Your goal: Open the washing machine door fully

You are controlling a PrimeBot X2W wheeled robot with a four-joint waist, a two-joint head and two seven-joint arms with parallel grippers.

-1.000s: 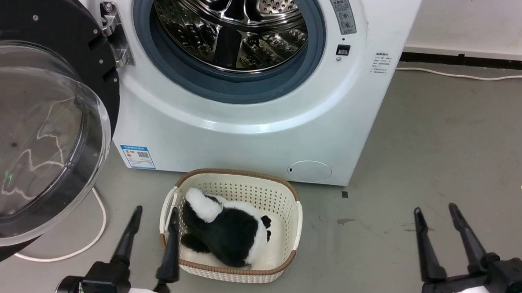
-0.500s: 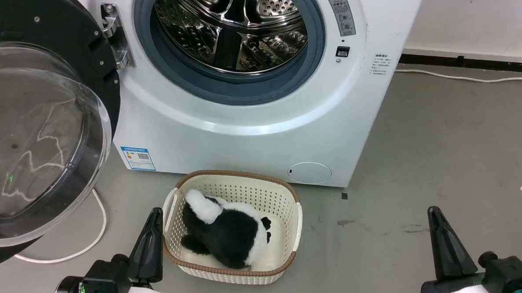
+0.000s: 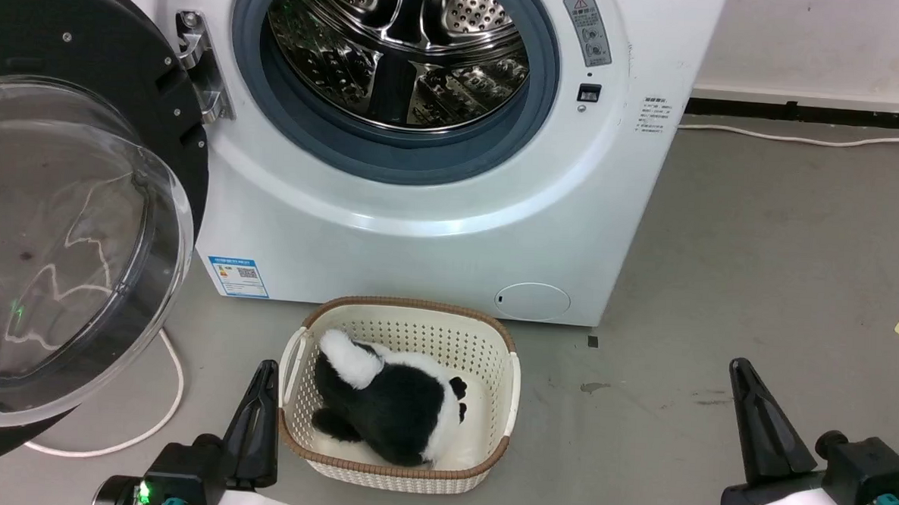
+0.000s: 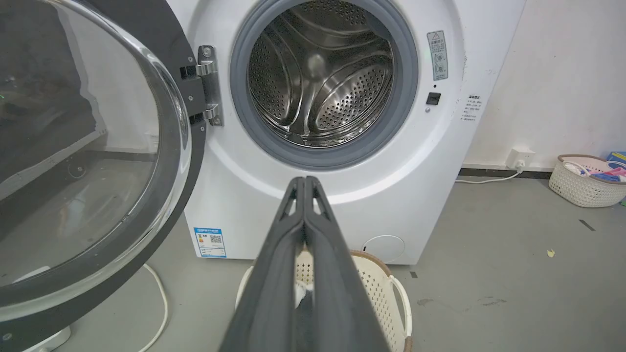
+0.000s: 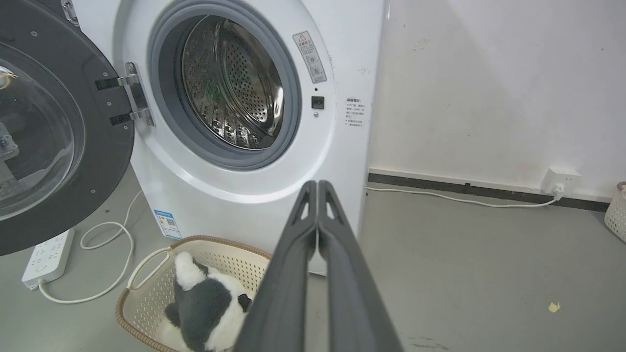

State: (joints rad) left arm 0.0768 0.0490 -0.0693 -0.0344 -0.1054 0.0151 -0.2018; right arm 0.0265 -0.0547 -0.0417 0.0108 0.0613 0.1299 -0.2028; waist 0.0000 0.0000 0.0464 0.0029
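Observation:
The washing machine is a white front-loader with its steel drum exposed. Its door, a black disc with a clear glass bowl, is swung wide out to the left on a metal hinge. My left gripper is shut and empty, low beside the basket's left rim, away from the door. Over the floor at the lower right, my right gripper is likewise shut with nothing in it.
A cream basket with a black-and-white plush toy stands on the floor in front of the machine. A white cable and a power strip lie under the door. Another basket sits far right by the wall.
Both grippers closed from open to shut about a second ago and have barely moved since. The head camera tilted slightly. The door stayed where it was.

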